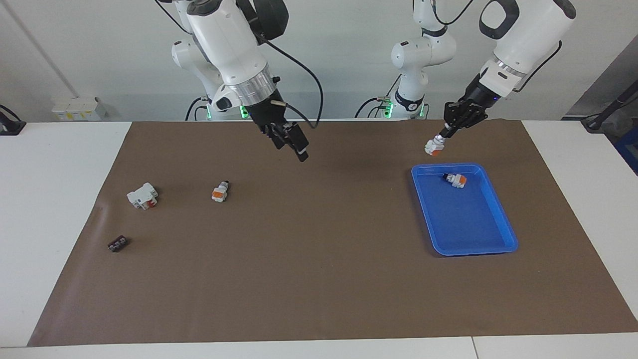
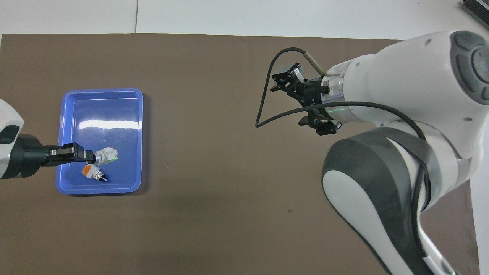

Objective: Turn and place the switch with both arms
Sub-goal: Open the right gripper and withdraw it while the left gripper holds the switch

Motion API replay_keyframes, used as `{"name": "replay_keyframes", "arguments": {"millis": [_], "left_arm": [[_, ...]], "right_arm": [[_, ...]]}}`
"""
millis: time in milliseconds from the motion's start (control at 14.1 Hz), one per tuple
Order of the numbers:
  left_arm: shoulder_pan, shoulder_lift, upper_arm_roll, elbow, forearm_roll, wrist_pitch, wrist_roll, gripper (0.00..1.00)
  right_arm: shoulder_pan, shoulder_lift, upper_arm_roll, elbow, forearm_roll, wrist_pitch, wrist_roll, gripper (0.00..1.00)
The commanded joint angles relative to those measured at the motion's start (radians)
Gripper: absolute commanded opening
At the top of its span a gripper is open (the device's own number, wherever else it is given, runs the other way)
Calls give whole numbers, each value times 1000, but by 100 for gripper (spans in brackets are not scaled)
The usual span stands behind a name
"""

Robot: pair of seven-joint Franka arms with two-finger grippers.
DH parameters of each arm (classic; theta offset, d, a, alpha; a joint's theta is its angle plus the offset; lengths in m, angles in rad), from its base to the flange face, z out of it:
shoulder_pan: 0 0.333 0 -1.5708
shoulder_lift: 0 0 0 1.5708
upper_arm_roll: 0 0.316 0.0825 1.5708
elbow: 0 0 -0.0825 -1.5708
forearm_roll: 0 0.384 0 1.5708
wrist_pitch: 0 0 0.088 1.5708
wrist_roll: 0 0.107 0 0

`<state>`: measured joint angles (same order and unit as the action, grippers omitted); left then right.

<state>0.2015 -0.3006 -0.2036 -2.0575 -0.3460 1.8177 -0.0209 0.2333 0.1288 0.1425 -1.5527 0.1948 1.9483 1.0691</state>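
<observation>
My left gripper (image 1: 442, 133) (image 2: 90, 156) is shut on the black knob end of the switch (image 1: 432, 146) (image 2: 106, 155). The switch's white body with its orange and greenish end points away from the fingers. It hangs in the air over the blue tray's (image 1: 478, 239) (image 2: 103, 99) edge nearest the robots. My right gripper (image 1: 291, 145) (image 2: 295, 98) is open and holds nothing, raised above the mat's middle, apart from the switch.
Another white and orange switch (image 1: 455, 179) (image 2: 94, 173) lies in the tray. Toward the right arm's end of the brown mat lie a third small switch (image 1: 220, 191), a bigger white block with a red mark (image 1: 142, 195) and a small dark part (image 1: 117, 244).
</observation>
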Motion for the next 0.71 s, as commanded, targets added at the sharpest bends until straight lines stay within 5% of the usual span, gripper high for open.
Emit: {"name": "replay_keyframes", "arguments": {"millis": [0,638], "left_arm": [[38,-20,-10,-24,96,21,7,0],[9,219,-13,-49,251,267,1,0]], "right_arm": [[-52,-29,11,-33,-147,-55,-202,100],[-279,-98,8,-26,-190,-235,-779,100]]}}
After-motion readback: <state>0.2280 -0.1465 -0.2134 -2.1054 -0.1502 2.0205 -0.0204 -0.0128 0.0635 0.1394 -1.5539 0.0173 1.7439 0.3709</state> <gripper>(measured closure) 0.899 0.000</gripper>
